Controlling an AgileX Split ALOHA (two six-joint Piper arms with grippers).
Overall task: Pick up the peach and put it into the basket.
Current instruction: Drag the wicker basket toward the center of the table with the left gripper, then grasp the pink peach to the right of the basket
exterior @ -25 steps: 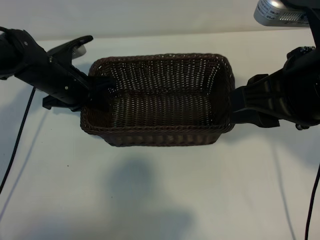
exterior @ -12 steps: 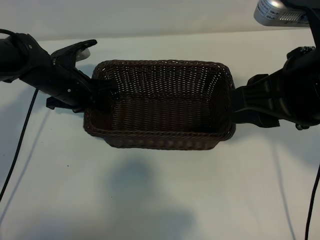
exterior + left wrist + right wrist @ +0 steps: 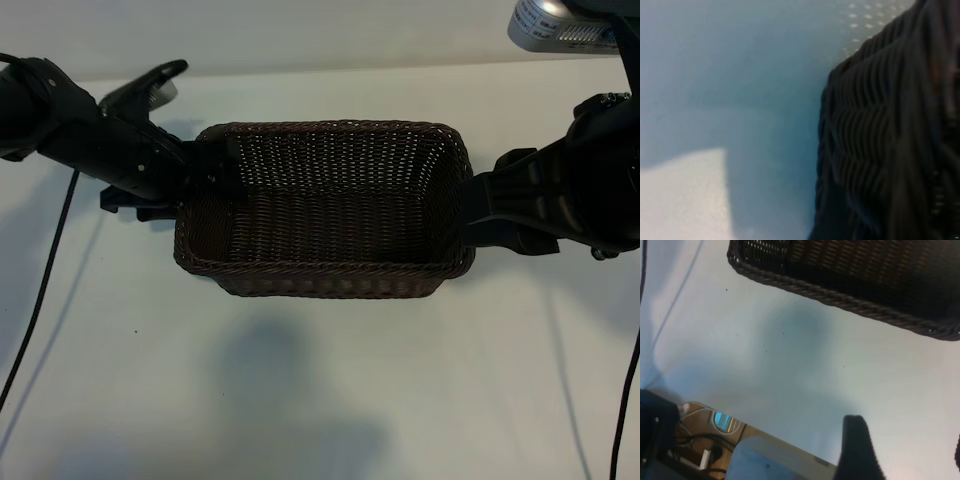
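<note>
The exterior view shows the whole basket (image 3: 325,210) in the centre of the frame, lying on the white table (image 3: 300,400) with its long axis left to right and its opening upward. No peach can be seen in any view.

The left gripper (image 3: 205,170) is at the left end of the basket; I cannot tell how its fingers stand. The right gripper (image 3: 470,210) is at the right end, its fingers hidden.

The left wrist view shows the weave very close beside the table top, the right wrist view the braided rim and one dark fingertip (image 3: 855,450).
</note>
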